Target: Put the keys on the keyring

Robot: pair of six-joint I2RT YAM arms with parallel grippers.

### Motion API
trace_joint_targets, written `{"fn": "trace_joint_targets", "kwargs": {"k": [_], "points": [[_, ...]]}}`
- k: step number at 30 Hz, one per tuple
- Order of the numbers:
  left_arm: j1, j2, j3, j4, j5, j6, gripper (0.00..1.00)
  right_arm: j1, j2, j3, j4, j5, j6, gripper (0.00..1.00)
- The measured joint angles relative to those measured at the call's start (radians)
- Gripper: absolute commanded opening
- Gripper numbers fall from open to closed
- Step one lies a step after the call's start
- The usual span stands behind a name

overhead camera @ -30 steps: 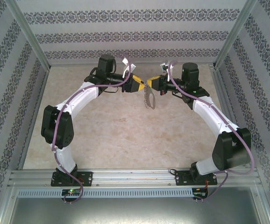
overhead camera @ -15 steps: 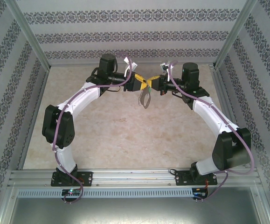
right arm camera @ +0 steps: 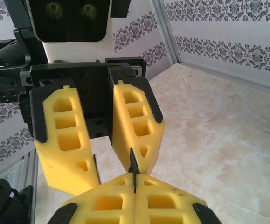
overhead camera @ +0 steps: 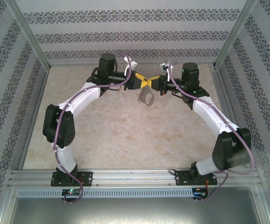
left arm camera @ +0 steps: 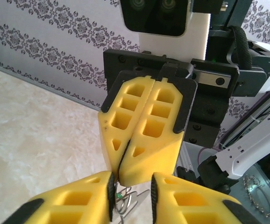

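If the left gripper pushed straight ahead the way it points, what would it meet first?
The right gripper, shut on the hanging keyring, its tip between the left gripper's open fingers. How much gap remains is unclear.

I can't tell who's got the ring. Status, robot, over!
Right gripper shut on ring, ring dangling beneath. Left gripper open, fingers either side of right's tips. Nothing blocking.

The left tool (overhead camera: 142, 83) and the right tool (overhead camera: 152, 82) meet tip to tip above the far middle of the counter (overhead camera: 102, 135), the left tool on the right tool's left. The right tool's closed tips sit between the left tool's spread fingers (left arm camera: 79, 205). The keyring (overhead camera: 147, 96) hangs from the right tool's tips, just below the meeting point, toward the arms' bases.
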Motion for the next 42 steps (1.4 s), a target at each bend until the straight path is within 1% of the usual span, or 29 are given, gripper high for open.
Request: {"fn": "trace_joint_targets", "kwargs": {"k": [5, 11, 12, 14, 17, 19, 21, 23, 26, 29, 32, 35, 37, 42], "points": [[0.000, 0.002, -0.011, 0.016, 0.008, -0.010, 0.26, 0.000, 0.000, -0.005, -0.001, 0.000, 0.009, 0.00], [0.001, 0.003, -0.021, 0.044, 0.016, -0.024, 0.25, 0.000, 0.000, -0.005, -0.001, -0.005, 0.010, 0.00], [0.001, 0.003, -0.025, 0.054, 0.021, -0.031, 0.26, 0.000, 0.000, -0.005, -0.001, -0.005, 0.010, 0.00], [0.002, 0.003, -0.030, 0.069, 0.029, -0.047, 0.31, 0.000, 0.000, -0.006, -0.001, -0.006, 0.010, 0.00], [0.002, 0.003, -0.039, 0.090, 0.040, -0.059, 0.32, -0.001, 0.000, -0.008, -0.001, -0.006, 0.013, 0.00], [0.002, 0.003, -0.045, 0.100, 0.043, -0.065, 0.30, -0.001, 0.000, -0.010, -0.001, -0.007, 0.013, 0.00], [0.002, 0.003, -0.047, 0.105, 0.044, -0.070, 0.25, -0.001, 0.000, -0.010, -0.001, -0.009, 0.013, 0.00], [0.002, 0.003, -0.048, 0.111, 0.043, -0.075, 0.18, -0.001, 0.000, -0.011, 0.000, -0.016, 0.013, 0.00], [0.006, 0.004, -0.058, 0.130, 0.042, -0.092, 0.16, -0.001, 0.000, -0.011, 0.000, -0.024, 0.013, 0.00], [0.007, 0.006, -0.067, 0.161, 0.048, -0.112, 0.16, -0.001, 0.000, -0.011, 0.000, -0.024, 0.013, 0.00], [0.007, 0.012, -0.070, 0.188, 0.060, -0.131, 0.24, -0.001, 0.000, -0.011, 0.000, -0.025, 0.014, 0.00], [0.006, 0.013, -0.074, 0.203, 0.072, -0.144, 0.25, -0.003, 0.000, -0.011, -0.002, -0.026, 0.016, 0.00], [0.007, 0.014, -0.076, 0.208, 0.078, -0.145, 0.23, -0.002, 0.001, -0.011, -0.001, -0.026, 0.016, 0.00], [0.010, 0.017, -0.078, 0.219, 0.079, -0.149, 0.07, -0.002, 0.001, -0.011, -0.001, -0.037, 0.017, 0.00]]}}
